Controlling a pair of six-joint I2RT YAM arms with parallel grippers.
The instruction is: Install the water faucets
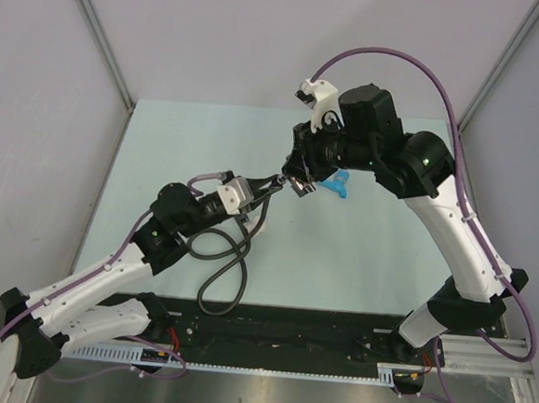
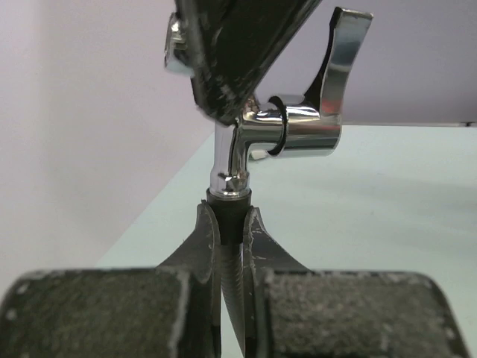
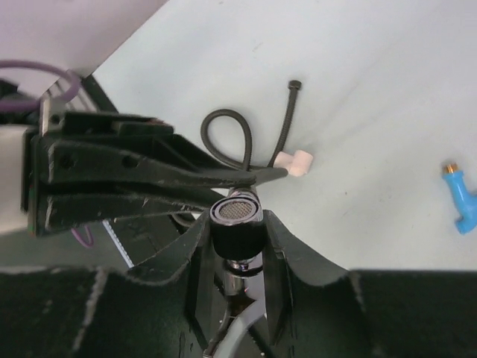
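The chrome water faucet point(image 2: 287, 134), with a lever handle, is held in mid-air between both grippers. My left gripper point(image 2: 229, 212) is shut on the end of the black ribbed hose point(image 2: 231, 261), whose tip meets the faucet's chrome inlet. My right gripper point(image 3: 237, 220) is shut on the faucet's black aerator spout point(image 3: 237, 212). In the top view the left gripper point(image 1: 273, 185) and the right gripper point(image 1: 299, 180) meet tip to tip above the table's middle, with the faucet point(image 1: 304, 187) between them.
The hose point(image 1: 221, 277) trails in loops over the pale green table toward the front edge; it also shows in the right wrist view point(image 3: 227, 138). A white elbow fitting point(image 3: 294, 162) lies beside it. A blue plastic fitting point(image 1: 338, 184) lies right of the grippers.
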